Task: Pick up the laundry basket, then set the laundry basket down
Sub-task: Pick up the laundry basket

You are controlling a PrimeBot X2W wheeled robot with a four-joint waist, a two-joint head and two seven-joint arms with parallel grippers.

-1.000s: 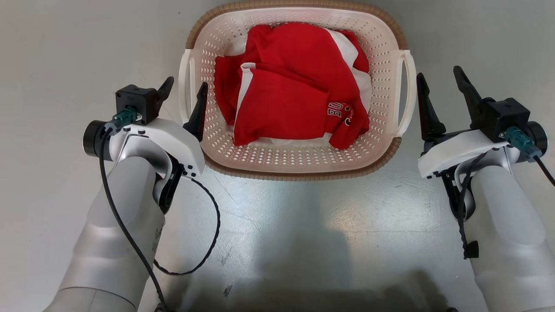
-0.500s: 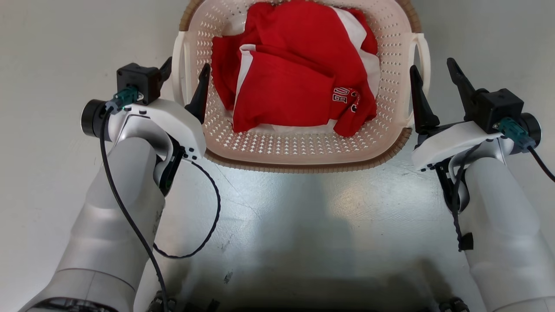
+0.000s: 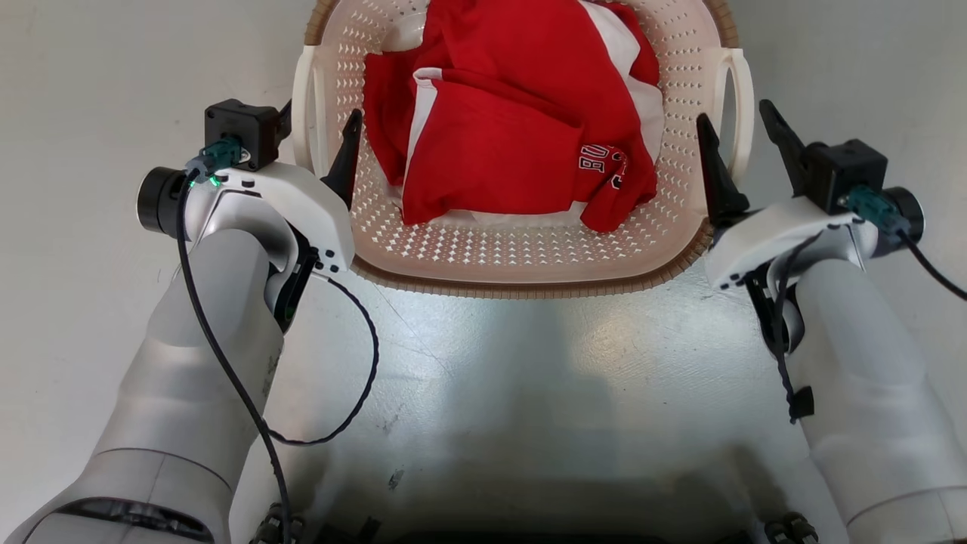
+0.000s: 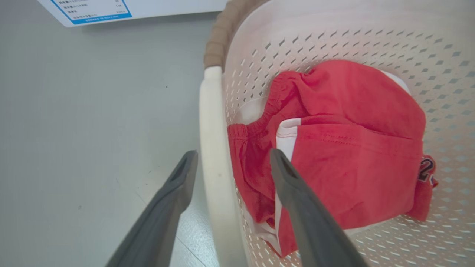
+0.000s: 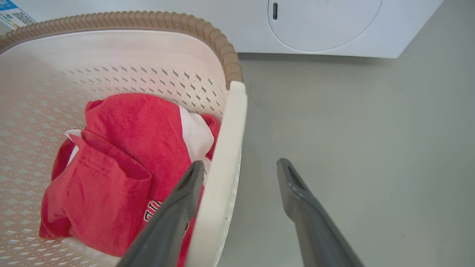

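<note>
left end effector (image 3: 317,125) wide, astride handle (image 3: 300,98) | right end effector (image 3: 734,121) likewise | risk: uneven closing tilts laundry basket (image 3: 529,281) (red clothes (image 3: 498,143) spill)

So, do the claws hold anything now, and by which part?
Nothing is held yet. The left claw and the right claw are open, each straddling a white side handle of the laundry basket.
</note>
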